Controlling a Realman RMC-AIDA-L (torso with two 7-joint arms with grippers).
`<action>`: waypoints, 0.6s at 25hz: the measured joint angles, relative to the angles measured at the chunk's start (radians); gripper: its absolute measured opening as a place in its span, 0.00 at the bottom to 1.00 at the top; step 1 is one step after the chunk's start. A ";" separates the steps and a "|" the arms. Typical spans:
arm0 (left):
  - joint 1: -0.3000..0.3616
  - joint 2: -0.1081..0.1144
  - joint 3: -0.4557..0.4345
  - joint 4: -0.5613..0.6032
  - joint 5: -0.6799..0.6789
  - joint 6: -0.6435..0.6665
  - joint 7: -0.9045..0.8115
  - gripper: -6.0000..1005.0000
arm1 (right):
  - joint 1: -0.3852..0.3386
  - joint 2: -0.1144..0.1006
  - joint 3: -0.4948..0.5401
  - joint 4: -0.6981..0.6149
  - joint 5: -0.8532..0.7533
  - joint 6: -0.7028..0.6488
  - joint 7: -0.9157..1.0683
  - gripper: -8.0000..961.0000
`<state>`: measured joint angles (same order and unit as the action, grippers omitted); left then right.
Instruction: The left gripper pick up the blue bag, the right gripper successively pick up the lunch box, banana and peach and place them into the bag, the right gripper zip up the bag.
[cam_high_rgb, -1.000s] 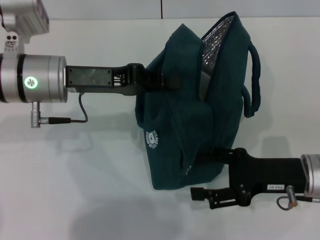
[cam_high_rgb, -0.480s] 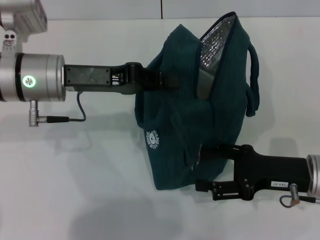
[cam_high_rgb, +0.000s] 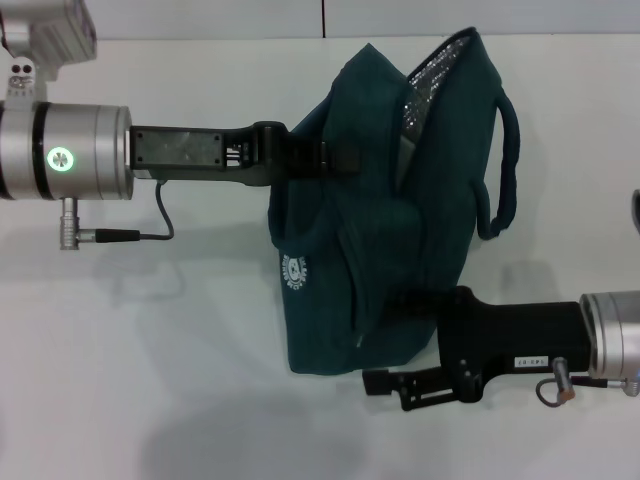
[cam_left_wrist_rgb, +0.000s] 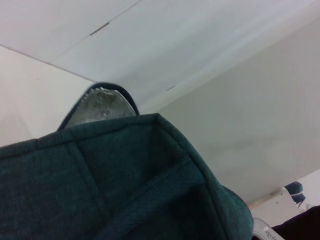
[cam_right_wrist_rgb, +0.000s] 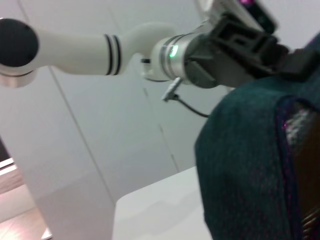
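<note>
The blue bag (cam_high_rgb: 380, 230) hangs above the white table, its mouth turned up and to the right, with a strip of silver foil lining (cam_high_rgb: 430, 80) showing. My left gripper (cam_high_rgb: 335, 160) reaches in from the left and is shut on the bag's upper edge. The right gripper (cam_high_rgb: 386, 340) comes in from the right at the bag's lower corner and is open: one finger lies against the fabric, the other sticks out below the bag. Teal fabric (cam_left_wrist_rgb: 125, 175) fills the lower left of the left wrist view. The lunch box, banana and peach are out of view.
The white table (cam_high_rgb: 150, 350) runs under both arms, with a pale wall behind it. A cable loops off the left wrist (cam_high_rgb: 90, 160). One bag handle (cam_high_rgb: 505, 160) hangs out toward the right. The right wrist view shows the bag (cam_right_wrist_rgb: 240, 150) and the left arm (cam_right_wrist_rgb: 175, 52) beyond it.
The right gripper has shifted left along the bag's lower corner. The bag's bottom has swung left with it, and the foil-lined mouth has narrowed. The left gripper has held its place.
</note>
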<state>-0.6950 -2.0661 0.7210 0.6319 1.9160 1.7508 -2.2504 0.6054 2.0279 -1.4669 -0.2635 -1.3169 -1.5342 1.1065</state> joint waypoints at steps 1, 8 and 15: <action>0.000 0.000 0.000 0.000 0.000 -0.001 0.000 0.04 | 0.000 0.000 -0.017 -0.006 0.008 -0.001 0.001 0.91; 0.000 0.001 -0.002 0.000 0.000 -0.001 0.000 0.04 | -0.029 0.000 -0.048 -0.022 0.036 0.007 0.009 0.91; 0.000 0.002 -0.005 0.000 0.000 -0.001 0.000 0.04 | -0.042 -0.001 -0.044 -0.023 0.041 0.009 0.009 0.91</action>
<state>-0.6949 -2.0639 0.7161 0.6320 1.9159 1.7493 -2.2504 0.5634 2.0264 -1.5109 -0.2869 -1.2760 -1.5252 1.1155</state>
